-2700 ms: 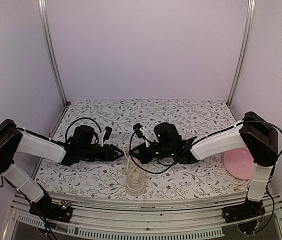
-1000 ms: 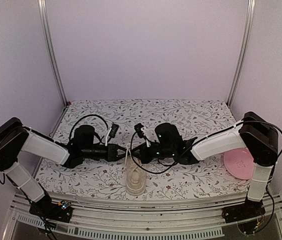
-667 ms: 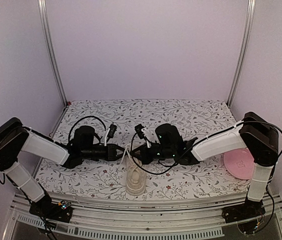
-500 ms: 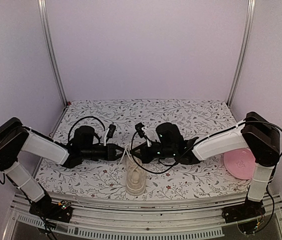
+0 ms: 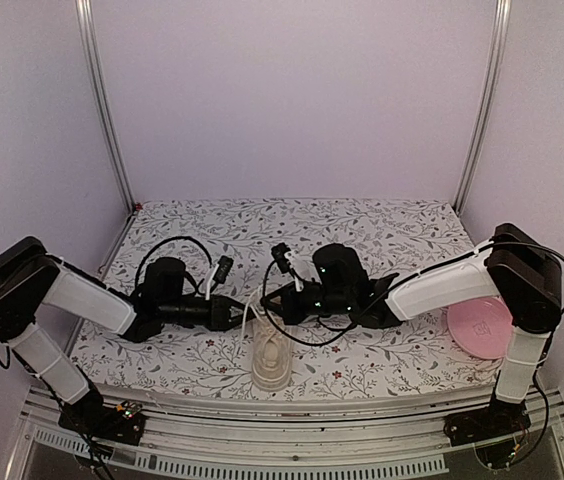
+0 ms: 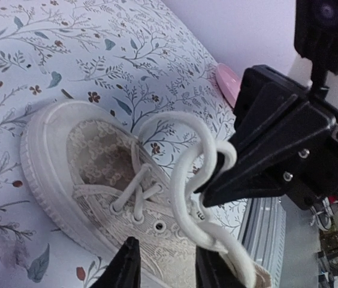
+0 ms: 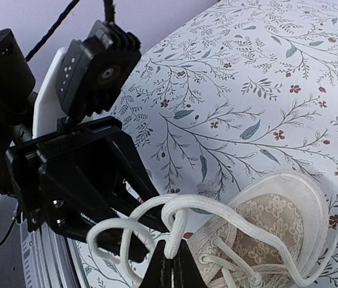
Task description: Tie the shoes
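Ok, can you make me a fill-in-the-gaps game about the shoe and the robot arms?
1. The plate on the right side of the table is ____ in colour.
2. The number of shoes on the table is ____.
3. The right gripper has its jaws ____ on a white lace.

Missing words: pink; one; shut.

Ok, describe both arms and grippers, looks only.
Left arm and right arm: white shell links between black joints, black cables looping off the wrists. Left gripper and right gripper: matte black angular wedges tapering to narrow tips, small silver screws on the sides.
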